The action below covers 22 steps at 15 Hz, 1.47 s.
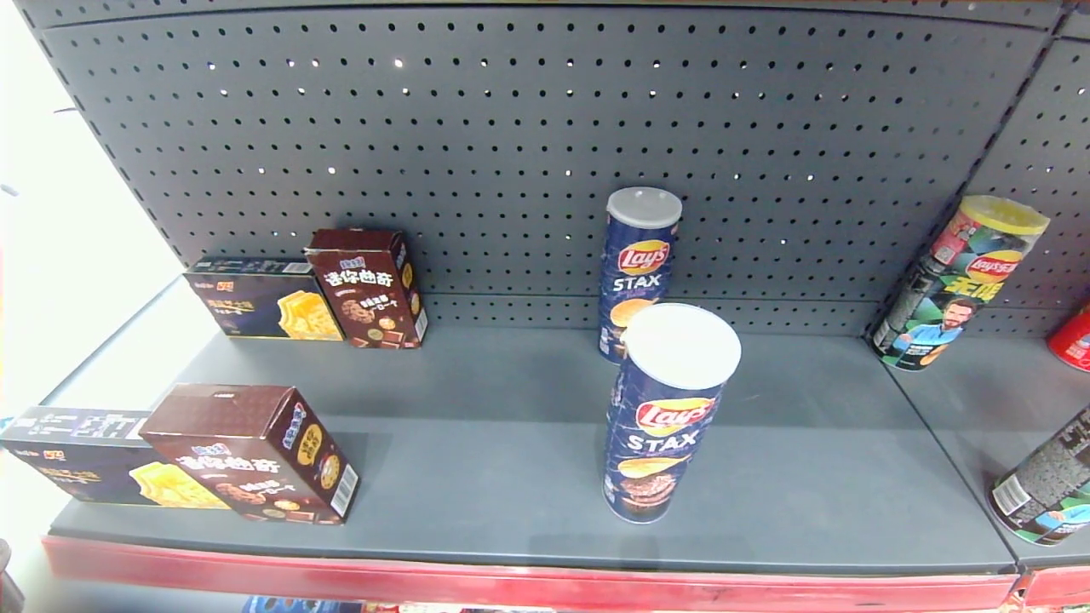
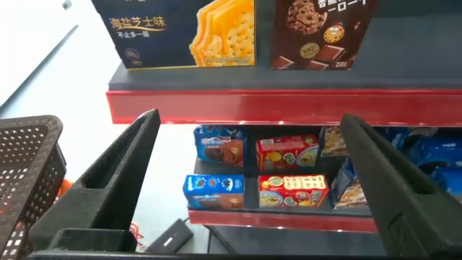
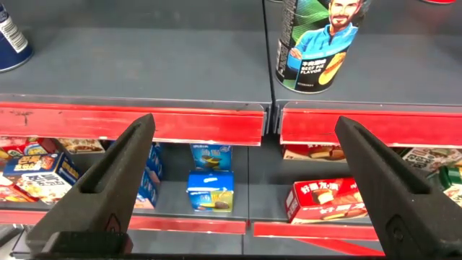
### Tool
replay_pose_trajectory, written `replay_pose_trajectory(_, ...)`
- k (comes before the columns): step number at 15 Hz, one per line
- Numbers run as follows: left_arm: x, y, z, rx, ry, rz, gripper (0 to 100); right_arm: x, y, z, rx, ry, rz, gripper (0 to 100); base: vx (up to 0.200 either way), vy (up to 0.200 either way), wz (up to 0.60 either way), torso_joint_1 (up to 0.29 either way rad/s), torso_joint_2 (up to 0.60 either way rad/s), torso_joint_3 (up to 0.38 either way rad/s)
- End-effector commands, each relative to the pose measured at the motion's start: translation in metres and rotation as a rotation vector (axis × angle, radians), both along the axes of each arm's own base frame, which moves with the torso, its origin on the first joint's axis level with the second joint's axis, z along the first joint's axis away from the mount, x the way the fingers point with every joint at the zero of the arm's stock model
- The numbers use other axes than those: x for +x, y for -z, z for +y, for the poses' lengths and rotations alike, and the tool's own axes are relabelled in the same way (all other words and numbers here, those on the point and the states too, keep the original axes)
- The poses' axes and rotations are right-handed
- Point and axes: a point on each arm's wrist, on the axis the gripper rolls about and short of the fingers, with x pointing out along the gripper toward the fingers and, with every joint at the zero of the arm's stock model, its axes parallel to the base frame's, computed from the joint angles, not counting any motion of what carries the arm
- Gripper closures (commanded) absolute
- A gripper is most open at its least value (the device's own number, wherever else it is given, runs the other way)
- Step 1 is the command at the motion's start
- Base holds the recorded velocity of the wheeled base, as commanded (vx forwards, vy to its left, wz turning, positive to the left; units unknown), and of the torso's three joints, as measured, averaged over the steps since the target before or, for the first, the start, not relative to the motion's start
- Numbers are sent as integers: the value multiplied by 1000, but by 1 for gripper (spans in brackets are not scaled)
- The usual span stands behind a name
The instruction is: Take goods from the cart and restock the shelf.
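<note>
Two blue chip cans stand upright on the grey shelf (image 1: 477, 460), one near the front (image 1: 660, 417) and one at the back panel (image 1: 639, 264). My left gripper (image 2: 250, 119) is open and holds nothing, below and in front of the red shelf edge (image 2: 289, 105), under a dark cracker box (image 2: 180, 32) and a brown cookie box (image 2: 321, 32). My right gripper (image 3: 245, 121) is also open and holds nothing, before the red edge (image 3: 180, 123), below a green chip can (image 3: 317, 43). A black mesh cart basket (image 2: 29, 173) is beside the left gripper.
Cracker and cookie boxes sit at the shelf's left, front (image 1: 255, 451) and back (image 1: 366, 285). On the neighbouring bay to the right stand a yellow-lidded green can (image 1: 954, 285), a red can (image 1: 1073, 340) and another can (image 1: 1043, 494). Bare deck lies between boxes and blue cans. Lower shelves hold small boxes (image 2: 289, 191).
</note>
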Motion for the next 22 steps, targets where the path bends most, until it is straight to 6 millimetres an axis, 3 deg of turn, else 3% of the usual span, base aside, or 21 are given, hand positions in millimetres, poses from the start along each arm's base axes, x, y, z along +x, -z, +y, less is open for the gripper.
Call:
replay_pose_trajectory(1, 0, 0, 0, 3, 4, -2, 0, 0, 0, 0, 0, 0, 2, 0, 0, 0, 0, 0, 0, 0)
replay_pose_trajectory(22, 0, 0, 0, -47, 7, -4, 0, 0, 0, 0, -2, -7, 2, 0, -10, 0, -29, 1, 0, 0)
